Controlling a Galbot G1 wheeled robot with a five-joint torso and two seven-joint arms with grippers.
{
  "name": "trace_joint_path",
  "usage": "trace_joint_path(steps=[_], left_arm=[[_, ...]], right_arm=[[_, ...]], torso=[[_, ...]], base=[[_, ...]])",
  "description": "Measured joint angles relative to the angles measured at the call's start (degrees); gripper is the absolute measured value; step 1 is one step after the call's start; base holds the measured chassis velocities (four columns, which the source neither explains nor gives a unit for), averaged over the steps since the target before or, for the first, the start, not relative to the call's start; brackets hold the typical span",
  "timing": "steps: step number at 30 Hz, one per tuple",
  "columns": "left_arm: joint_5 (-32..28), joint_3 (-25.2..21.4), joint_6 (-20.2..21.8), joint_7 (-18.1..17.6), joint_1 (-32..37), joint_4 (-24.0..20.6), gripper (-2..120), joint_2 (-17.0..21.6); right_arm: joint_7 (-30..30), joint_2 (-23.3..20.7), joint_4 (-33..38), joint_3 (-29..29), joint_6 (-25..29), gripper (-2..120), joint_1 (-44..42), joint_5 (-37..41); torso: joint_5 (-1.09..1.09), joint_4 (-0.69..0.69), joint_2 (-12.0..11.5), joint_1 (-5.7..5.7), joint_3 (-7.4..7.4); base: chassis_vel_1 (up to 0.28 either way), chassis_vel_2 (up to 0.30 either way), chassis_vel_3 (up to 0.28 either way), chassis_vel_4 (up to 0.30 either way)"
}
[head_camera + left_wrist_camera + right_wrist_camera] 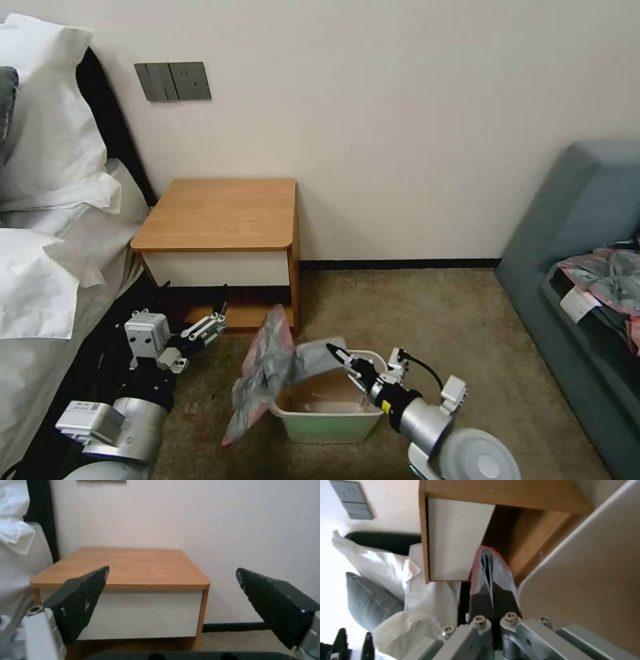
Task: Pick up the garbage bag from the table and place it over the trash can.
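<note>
Head view: right gripper (335, 353) pinches garbage bag (267, 363) over trash can (327, 420) rim; left gripper (217, 320) wide.

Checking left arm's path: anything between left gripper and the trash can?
Head view: the garbage bag hangs between left gripper and trash can, pinched by right gripper.

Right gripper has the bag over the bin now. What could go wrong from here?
The right gripper pinches only a folded edge of the garbage bag, so the thin plastic may slip out. Most of the bag hangs outside the trash can, unopened, and may miss the rim. The left gripper, open by the table, isn't helping spread it.
</note>
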Motion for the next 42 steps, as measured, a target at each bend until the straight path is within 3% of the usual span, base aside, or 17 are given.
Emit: trace_joint_path(steps=[3, 13, 16, 26, 29, 37, 42], left_arm=[[-0.01, -0.09, -0.10, -0.01, -0.02, 0.00, 100, 0.05], [-0.24, 0.00, -0.12, -0.04, -0.77, 0.00, 100, -0.27], [-0.27, 0.16, -0.10, -0.05, -0.98, 0.00, 100, -0.43], [0.99, 1.20, 0.89, -0.05, -1.26, 0.93, 100, 0.20], [2.33, 1.68, 1.46, -0.11, -0.90, 2.45, 100, 0.86], [3.43, 3.67, 1.71, -0.80, 0.19, 4.55, 98, 1.09], [3.85, 11.13, 2.51, -1.25, -0.24, 5.82, 95, 2.08]], right_arm=[[1.11, -0.31, -0.01, 0.97, -0.76, 1, -0.01, -0.07], [2.16, -2.44, 2.40, 3.16, -1.75, 34, -2.52, -2.52], [3.02, -3.63, 4.46, 5.60, -2.03, 51, -4.94, -2.54], [3.13, -5.03, 9.02, 12.33, -2.64, 82, -7.56, -0.89], [3.77, -4.64, 10.17, 13.53, -2.76, 97, -6.68, -0.40], [3.73, -3.58, 9.81, 13.90, -2.76, 100, -6.24, -0.73], [3.14, -3.24, 9.47, 14.30, -2.75, 100, -6.92, -1.43]], torso=[[0.00, 0.00, 0.00, 0.00, 0.00], [0.00, 0.00, -0.01, 0.00, 0.00], [0.00, 0.00, -0.01, 0.00, 0.00], [0.00, 0.00, -0.01, 0.00, 0.00], [0.00, 0.00, -0.01, 0.00, 0.00], [0.01, 0.01, -0.01, 0.00, 0.01], [0.00, 0.00, -0.01, 0.00, 0.01]], base=[[0.000, 0.000, 0.000, 0.000], [0.000, 0.000, 0.000, 0.000], [0.000, 0.000, 0.000, 0.000], [0.000, 0.000, 0.000, 0.000], [0.000, 0.000, 0.000, 0.000], [0.000, 0.000, 0.000, 0.000], [0.000, 0.000, 0.000, 0.000]])
